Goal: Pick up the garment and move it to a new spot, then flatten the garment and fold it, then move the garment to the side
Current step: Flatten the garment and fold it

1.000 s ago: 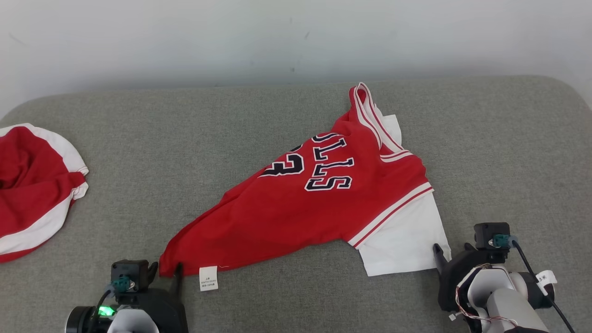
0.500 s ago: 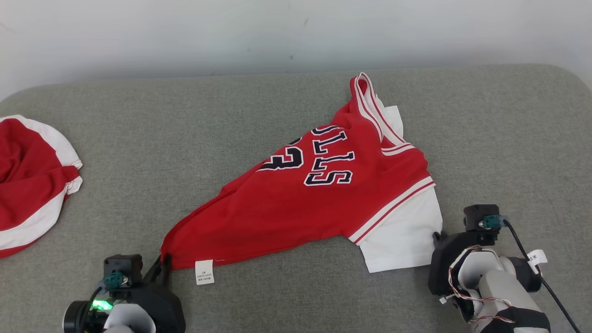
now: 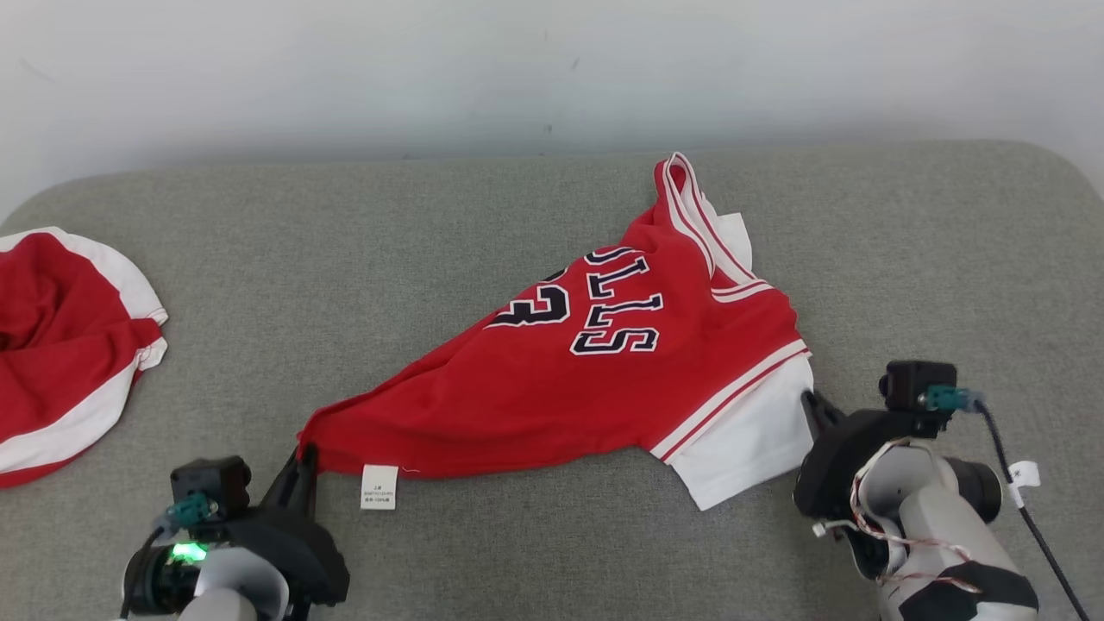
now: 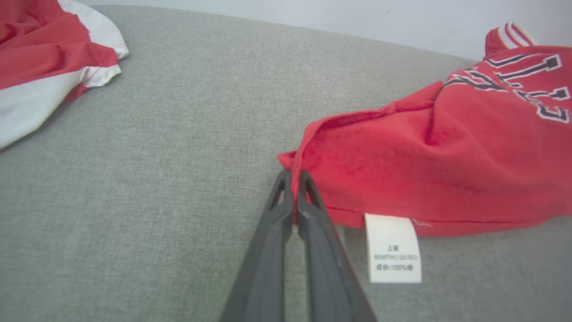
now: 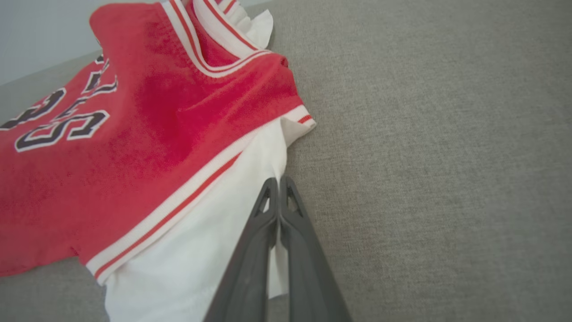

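While it lies rumpled on the grey fabric counter (image 3: pixel 259 259), the red-and-white basketball jersey (image 3: pixel 561 379) is pinched at two points. Left gripper (image 4: pixel 292 173) is closed on its red hem corner, just beside the white care label (image 4: pixel 393 248). Right gripper (image 5: pixel 278 181) is closed on its white sleeve edge. Second red-and-white garment (image 3: pixel 60 345) sits well left of the jersey.

Left edge cuts off second red-white garment (image 3: pixel 60 345). Head view: care label (image 3: pixel 379 487) print too small. Fold hides part of jersey (image 3: pixel 586 388) lettering.
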You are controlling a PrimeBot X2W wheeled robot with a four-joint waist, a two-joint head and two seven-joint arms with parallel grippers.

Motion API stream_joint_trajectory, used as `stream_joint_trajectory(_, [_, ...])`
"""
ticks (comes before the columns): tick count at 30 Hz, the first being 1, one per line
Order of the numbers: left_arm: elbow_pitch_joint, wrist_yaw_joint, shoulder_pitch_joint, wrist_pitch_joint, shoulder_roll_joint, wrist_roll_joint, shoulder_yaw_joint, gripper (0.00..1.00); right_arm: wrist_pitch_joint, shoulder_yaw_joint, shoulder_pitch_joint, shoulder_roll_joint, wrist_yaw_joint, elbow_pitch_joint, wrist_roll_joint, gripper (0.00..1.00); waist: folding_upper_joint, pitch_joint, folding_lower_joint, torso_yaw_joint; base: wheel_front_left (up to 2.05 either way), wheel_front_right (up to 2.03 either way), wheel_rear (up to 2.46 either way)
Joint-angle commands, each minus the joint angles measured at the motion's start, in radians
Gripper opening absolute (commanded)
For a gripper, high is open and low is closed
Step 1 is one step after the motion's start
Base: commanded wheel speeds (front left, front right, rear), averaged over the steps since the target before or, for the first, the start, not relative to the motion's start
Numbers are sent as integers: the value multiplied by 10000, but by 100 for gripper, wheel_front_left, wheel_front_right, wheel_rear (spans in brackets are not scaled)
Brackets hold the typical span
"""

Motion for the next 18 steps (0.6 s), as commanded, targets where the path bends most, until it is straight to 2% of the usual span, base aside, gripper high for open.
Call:
stream_joint_trajectory(1, [-171, -89, -201, 86, -127, -320, 116, 0, -75, 17, -120, 12, 16, -365, 608, 0, -1, -72, 0, 10, 0, 0, 0])
stream_joint_trajectory(4, [-473, -239, -459, 402, -336, -1169, 380, 0, 121, -183, -332, 66, 16, -1110, 1978, 0, -1, -19, 0, -26, 0, 0, 0])
stream_joint_trajectory(8, [-1073, -349, -1138, 1280, -514, -2420, 617, 0, 932, -483, -1005, 97, 16, -2186, 3615, 0, -1, 378, 0, -192, 0, 0, 0])
stream_joint_trajectory(13, [-1851, -407, -2552, 2502, -453, -3621, 900, 0, 1672, -784, -2655, -109, 16, -2882, 4180, 0, -1, 1269, 0, -552, 0, 0, 0])
stream_joint_trajectory(17, [-2134, 83, -4226, 3311, -379, -4444, 1559, 0, 1623, -1022, -4633, -24, 14, -2663, 4067, 0, -1, 2211, 0, -919, 0, 0, 0])
stream_joint_trajectory(18, [-2134, 83, -4226, 3311, -379, -4444, 1559, 0, 1623, -1022, -4633, -24, 14, -2663, 4067, 0, -1, 2211, 0, -919, 0, 0, 0])
